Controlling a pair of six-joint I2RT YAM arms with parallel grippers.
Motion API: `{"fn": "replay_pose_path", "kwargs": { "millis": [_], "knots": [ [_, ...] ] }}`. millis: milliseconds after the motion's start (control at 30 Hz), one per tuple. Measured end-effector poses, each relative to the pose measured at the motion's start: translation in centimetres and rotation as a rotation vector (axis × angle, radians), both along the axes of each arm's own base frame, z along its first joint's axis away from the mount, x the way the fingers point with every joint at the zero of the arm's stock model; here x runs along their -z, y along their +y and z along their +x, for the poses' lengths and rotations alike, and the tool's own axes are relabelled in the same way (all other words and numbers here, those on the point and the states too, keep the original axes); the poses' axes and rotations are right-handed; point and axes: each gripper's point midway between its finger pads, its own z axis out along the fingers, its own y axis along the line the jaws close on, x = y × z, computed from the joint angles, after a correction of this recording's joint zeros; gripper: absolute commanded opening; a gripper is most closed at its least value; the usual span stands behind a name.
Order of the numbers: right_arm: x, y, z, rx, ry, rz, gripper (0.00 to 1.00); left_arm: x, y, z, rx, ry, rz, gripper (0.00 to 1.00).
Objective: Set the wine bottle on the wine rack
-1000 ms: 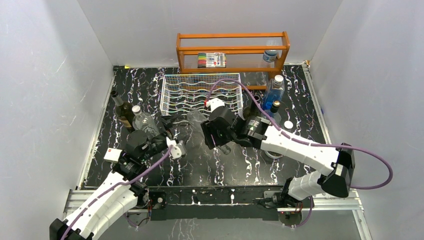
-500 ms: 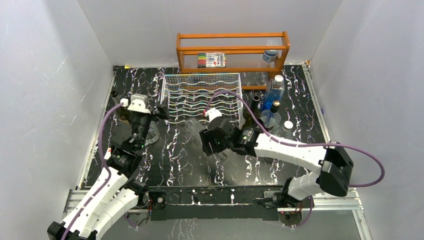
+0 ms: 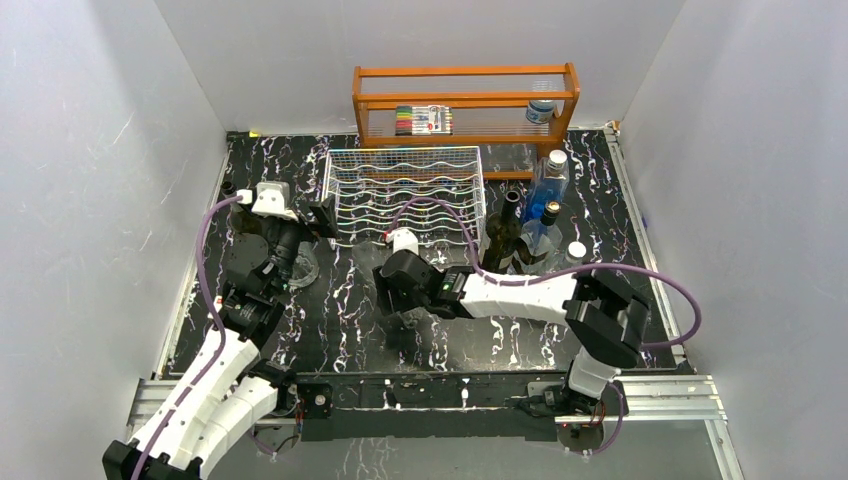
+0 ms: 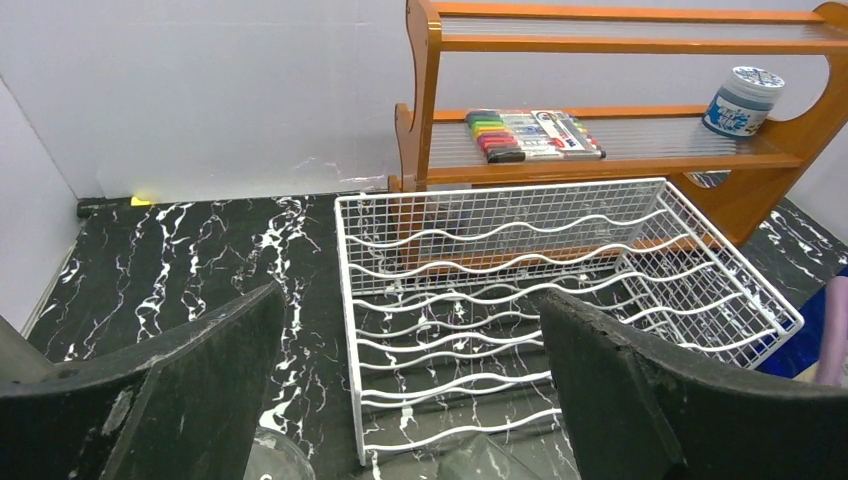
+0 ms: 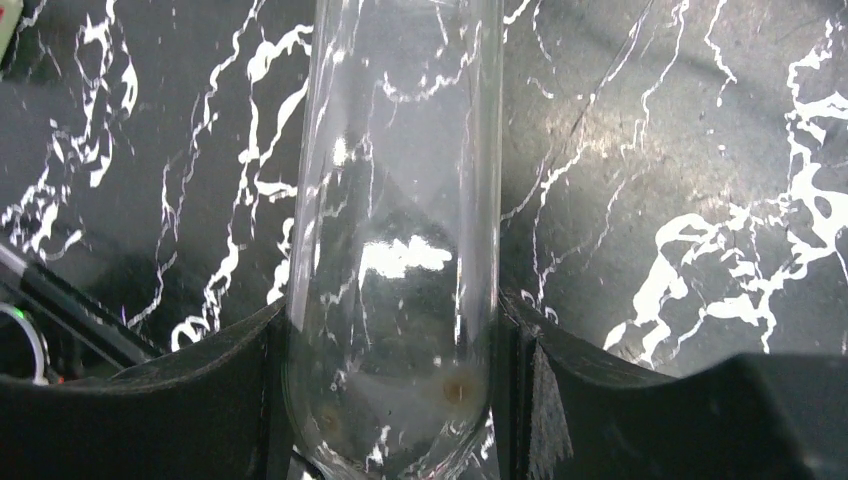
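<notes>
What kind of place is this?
It looks like a robot test booth. Plain white walls box in a black marbled table, two robot arms are bolted at its near edge, and the right claw holds a clear glass bottle near a wire wine rack.

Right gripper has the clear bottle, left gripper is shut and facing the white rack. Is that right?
No. The left gripper is open, jaws wide apart and gripping nothing, as the left wrist view shows. The rest holds: the right gripper grips the clear bottle, and the left faces the white rack.
</notes>
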Motion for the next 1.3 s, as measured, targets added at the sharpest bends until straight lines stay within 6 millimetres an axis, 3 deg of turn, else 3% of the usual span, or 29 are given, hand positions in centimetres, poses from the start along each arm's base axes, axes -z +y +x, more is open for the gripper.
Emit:
{"fn": "replay_pose_path", "kwargs": {
  "millis": [433,733,1300],
  "knots": [
    [-1.0,3.7,3.4,0.150,-0.060,0.120,0.00,-1.2,-1.3,-0.9,0.101,-0.039,-0.016,0.98],
    [0.9,5.5,5.4,0.215,-0.090,0.109,0.00,-1.7,-1.0,-1.2,0.087,-0.055,-0.022,0.98],
    [1.2,7.8,9.9,0.295,-0.259,0.169,0.00,-3.0,-0.7,-1.8,0.087,-0.107,-0.030,0.98]
  ]
}}
